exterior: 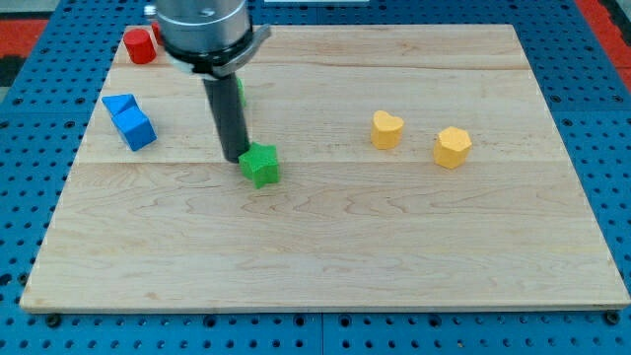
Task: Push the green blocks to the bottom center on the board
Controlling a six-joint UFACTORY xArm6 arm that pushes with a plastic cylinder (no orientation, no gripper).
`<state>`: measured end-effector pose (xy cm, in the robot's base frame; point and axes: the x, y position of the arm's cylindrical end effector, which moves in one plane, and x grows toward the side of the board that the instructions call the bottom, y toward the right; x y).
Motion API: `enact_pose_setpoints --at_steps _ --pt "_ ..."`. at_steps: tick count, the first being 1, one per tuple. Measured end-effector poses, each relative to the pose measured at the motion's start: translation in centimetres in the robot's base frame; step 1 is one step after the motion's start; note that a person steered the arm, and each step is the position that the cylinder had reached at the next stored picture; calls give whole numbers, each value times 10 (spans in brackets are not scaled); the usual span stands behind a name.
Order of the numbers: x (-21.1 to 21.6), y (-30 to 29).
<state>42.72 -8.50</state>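
A green star-shaped block lies left of the board's middle. My tip stands just at its upper left, touching or nearly touching it. A second green block shows only as a sliver behind the rod, higher up; its shape is hidden.
Two blue blocks sit together at the left. A red cylinder stands at the top left corner. A yellow heart-shaped block and a yellow hexagonal block lie right of the middle. The wooden board ends in blue pegboard all round.
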Motion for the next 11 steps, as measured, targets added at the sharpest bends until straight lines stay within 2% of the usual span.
enact_pose_setpoints --at_steps 1,2,3,4,5,6,7,8,9,11 --pt "-12 15" --pt "24 29" --pt "87 39" --pt "108 49" --pt "89 54" --pt "12 66" --pt "-48 98" --pt "-94 78" --pt "-108 19" --pt "-122 -42"
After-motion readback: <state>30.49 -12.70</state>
